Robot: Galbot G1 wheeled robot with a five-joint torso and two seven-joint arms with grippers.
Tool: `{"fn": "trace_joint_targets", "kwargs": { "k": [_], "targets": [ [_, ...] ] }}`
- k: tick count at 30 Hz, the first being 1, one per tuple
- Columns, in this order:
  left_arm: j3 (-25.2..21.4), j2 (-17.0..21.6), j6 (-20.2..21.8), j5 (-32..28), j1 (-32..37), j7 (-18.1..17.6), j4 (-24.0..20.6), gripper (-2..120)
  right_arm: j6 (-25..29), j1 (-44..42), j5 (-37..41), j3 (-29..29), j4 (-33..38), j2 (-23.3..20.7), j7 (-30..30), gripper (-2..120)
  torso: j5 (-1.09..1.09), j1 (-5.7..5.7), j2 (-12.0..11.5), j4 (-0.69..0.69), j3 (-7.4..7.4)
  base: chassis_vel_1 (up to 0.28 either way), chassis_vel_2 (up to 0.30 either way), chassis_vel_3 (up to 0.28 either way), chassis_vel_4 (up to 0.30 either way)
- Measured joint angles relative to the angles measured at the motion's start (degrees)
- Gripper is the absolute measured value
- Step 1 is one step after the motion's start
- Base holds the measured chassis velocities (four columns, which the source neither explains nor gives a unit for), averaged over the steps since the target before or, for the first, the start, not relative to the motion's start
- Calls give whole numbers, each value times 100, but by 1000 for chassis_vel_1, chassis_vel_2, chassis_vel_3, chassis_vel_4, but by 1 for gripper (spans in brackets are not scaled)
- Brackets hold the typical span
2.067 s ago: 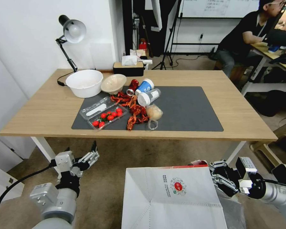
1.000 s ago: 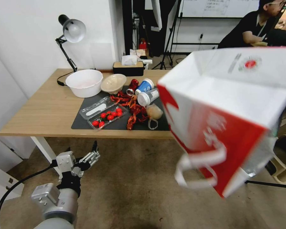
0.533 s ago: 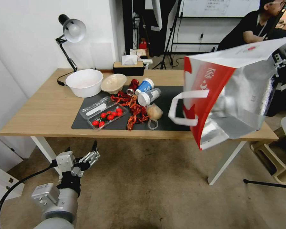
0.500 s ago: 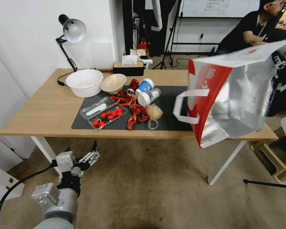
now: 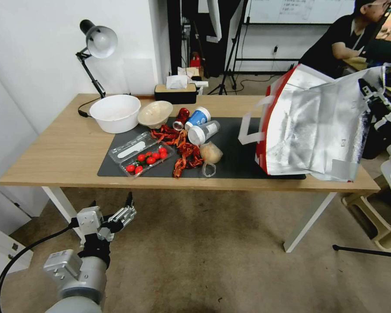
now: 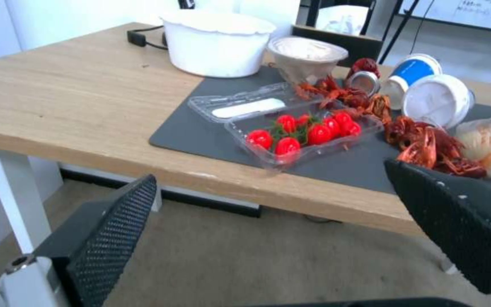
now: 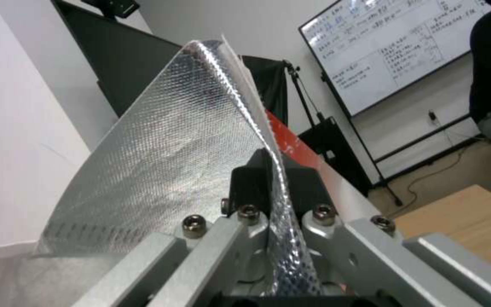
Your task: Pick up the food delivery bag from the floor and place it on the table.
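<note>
bag: was up in the air half a second ago, now down on the desk, tipped sideways
right gripper: pinching bag rim
left gripper: parked low, spread wide
task: basically done, needs letting go

Silver-grey arms, black cable, black mesh-textured fingers, screwed metal brackets

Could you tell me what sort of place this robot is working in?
Probably an office or lab workspace: a written-on whiteboard on a stand, black camera tripods on the worn grey-brown concrete floor, and a light-wood table.
</note>
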Motion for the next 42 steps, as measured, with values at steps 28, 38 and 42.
{"fn": "trace_joint_targets", "kwargs": {
  "k": [28,38,42],
  "targets": [
    [-28,-8,-64,-9,4,-11,-4,100,-220,519,-124,-481,-244,98,682,0,0,-1,-2,0,0,0,0,0,0],
    [-45,-25,-77,-9,36,-5,-44,100,-213,848,-101,-726,-495,25,898,3,1,0,-2,0,0,0,0,0,0],
    [-49,-25,-80,-2,71,0,-64,100,-184,946,-60,-789,-501,50,975,18,0,0,-2,0,0,0,0,0,0]
  ]
}}
